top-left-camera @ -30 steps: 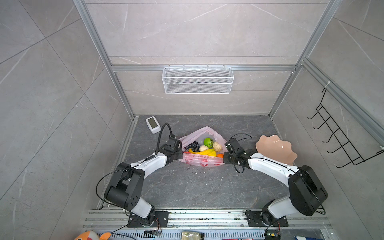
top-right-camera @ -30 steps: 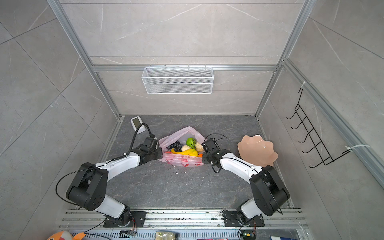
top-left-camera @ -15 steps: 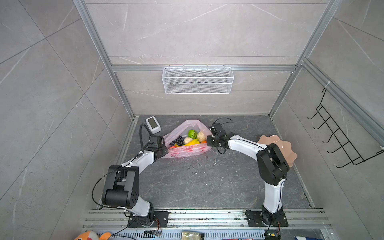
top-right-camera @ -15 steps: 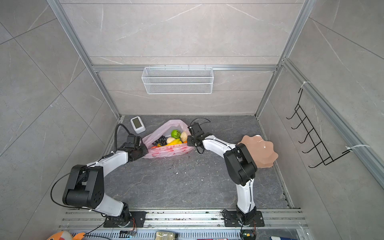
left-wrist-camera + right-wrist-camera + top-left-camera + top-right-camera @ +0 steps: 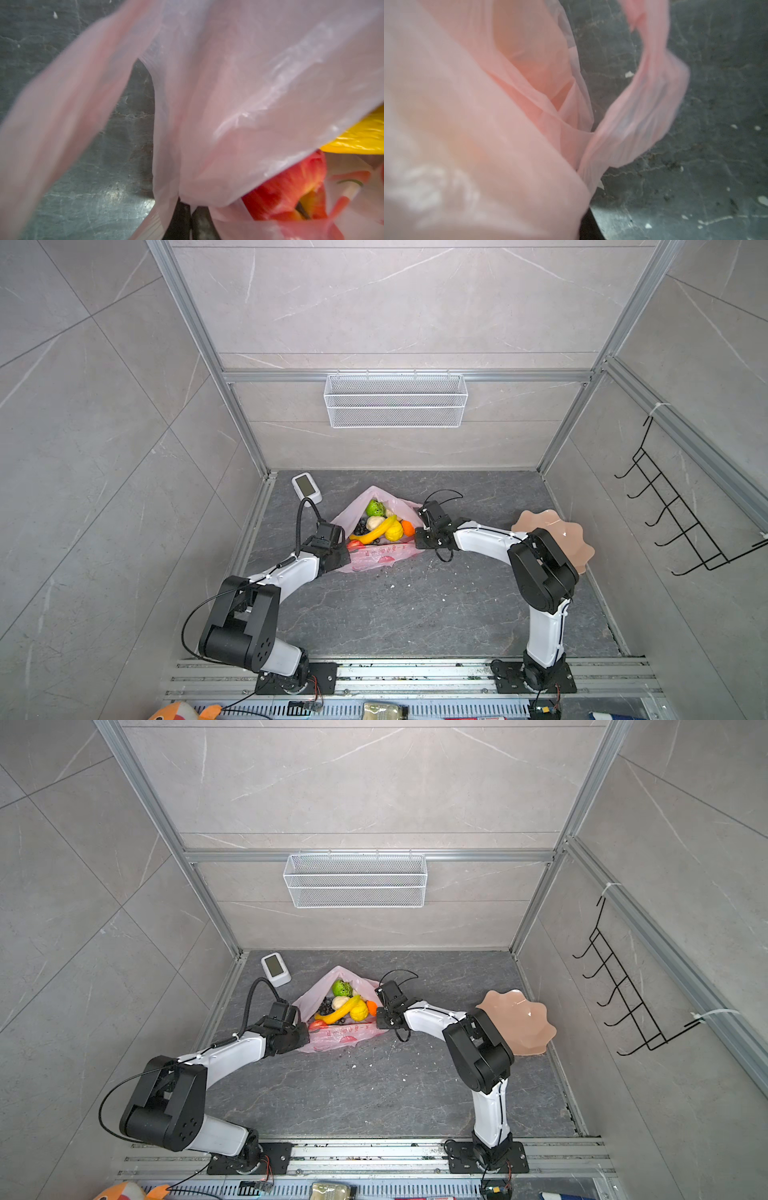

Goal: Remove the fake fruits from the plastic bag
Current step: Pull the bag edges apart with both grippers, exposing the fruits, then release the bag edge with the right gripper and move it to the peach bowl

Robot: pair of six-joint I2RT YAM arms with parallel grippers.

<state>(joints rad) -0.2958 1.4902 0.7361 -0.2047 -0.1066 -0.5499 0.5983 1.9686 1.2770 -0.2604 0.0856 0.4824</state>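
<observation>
Gray stone floor (image 5: pixel 415 614) fills the low part of both top views. Far left on it sits a small white gadget (image 5: pixel 306 487). Next comes the left gripper (image 5: pixel 341 548), squeezed tight on the left edge of the plastic bag (image 5: pixel 374 561).

The bag lies in the middle of the floor. It is stretched wide from side to side between the two arms, and its mouth faces up. Only the top views show the whole pile of fake fruits (image 5: pixel 380 524) inside. A green one (image 5: pixel 374 508) is at the back. A banana (image 5: pixel 374 531) slants from near-left to far-right, and an orange one (image 5: pixel 407 526) sits on the right.

The left wrist view shows a red apple (image 5: pixel 291 193) up close under the pink film, with a yellow piece (image 5: pixel 357 137) beside it. The right wrist view shows pink film and a loop handle (image 5: pixel 643 116).

The right gripper (image 5: pixel 419 536) pinches the bag's right edge, where the film bunches up. Far right sits a peach plate (image 5: pixel 569 531), partly behind the right arm.
</observation>
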